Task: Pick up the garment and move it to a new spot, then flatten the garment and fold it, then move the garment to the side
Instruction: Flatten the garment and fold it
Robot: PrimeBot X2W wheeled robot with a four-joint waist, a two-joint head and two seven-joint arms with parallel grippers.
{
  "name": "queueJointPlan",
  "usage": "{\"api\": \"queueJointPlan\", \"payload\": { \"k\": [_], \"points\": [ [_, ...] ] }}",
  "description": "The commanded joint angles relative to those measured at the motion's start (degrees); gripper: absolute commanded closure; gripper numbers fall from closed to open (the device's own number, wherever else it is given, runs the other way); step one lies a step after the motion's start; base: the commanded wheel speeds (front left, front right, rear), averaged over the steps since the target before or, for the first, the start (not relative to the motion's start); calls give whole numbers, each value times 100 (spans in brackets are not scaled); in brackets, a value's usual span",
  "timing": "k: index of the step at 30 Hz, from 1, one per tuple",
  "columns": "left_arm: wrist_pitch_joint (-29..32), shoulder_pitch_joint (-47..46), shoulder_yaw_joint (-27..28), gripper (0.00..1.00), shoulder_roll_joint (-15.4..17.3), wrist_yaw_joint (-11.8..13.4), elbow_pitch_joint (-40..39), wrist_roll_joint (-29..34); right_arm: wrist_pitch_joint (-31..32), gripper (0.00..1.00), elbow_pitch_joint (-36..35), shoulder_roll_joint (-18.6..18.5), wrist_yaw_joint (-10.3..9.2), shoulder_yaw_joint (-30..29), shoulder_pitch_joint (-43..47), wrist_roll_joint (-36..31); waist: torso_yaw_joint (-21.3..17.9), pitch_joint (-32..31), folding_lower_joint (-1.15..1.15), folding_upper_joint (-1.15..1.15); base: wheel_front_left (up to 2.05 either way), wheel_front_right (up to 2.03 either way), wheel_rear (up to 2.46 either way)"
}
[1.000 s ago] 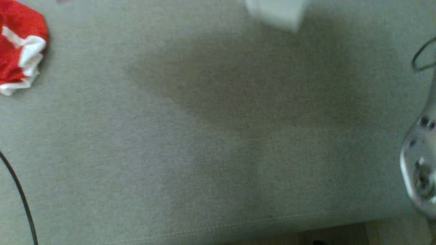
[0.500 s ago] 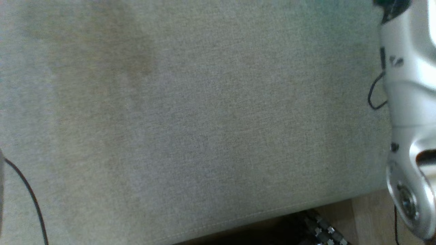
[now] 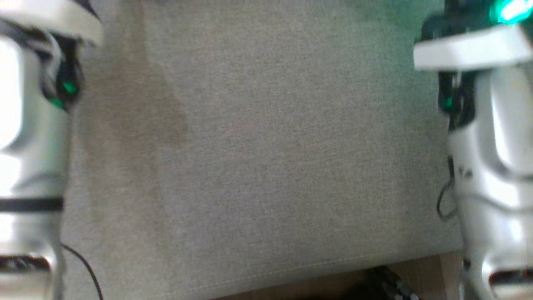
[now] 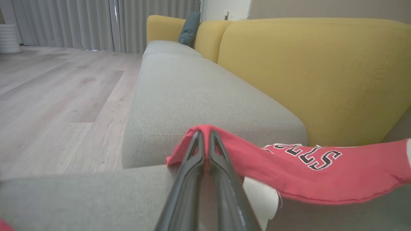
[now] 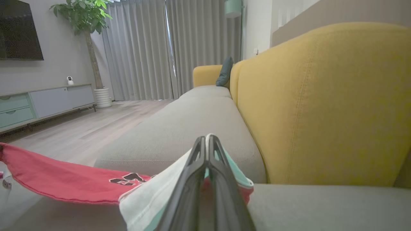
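Garment (image 4: 321, 179), soft red cloth w/ white trim, pinched by left gripper (image 4: 204, 134) & right gripper (image 5: 206, 138).

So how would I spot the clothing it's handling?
Find the long sofa with the yellow back and grey seat cushions. Just above the seat, a garment hangs stretched between the left tool and the right tool, each pinched shut on an edge. It is red with white trim and black-and-white lettering, unlike the plain upholstery.

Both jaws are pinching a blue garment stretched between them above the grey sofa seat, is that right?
Not blue: the garment is red with white trim, as the left wrist view shows. The rest stands.
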Motion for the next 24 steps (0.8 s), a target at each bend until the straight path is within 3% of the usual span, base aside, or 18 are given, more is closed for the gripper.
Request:
{"api": "queueJointPlan", "payload": {
  "k": [1,9,13,24],
  "points": [
    [-28,194,193,100,95,-12,-331,-50,-29,100,-363,106,37,0,437,0,203,-331,0,0,0,0,0],
    [-29,1611,282,100,-262,-88,-865,-189,-29,100,-1270,106,37,-223,2226,220,344,-1088,0,0,0,0,0],
    [-29,2762,514,100,-469,-53,-1382,-179,46,100,-1776,106,37,-166,3398,270,285,-1575,0,0,0,0,0],
    [-29,5137,923,100,-1035,25,-2303,-282,458,100,-2357,106,37,61,5110,511,213,-2248,0,0,0,0,0]
  ]
}}
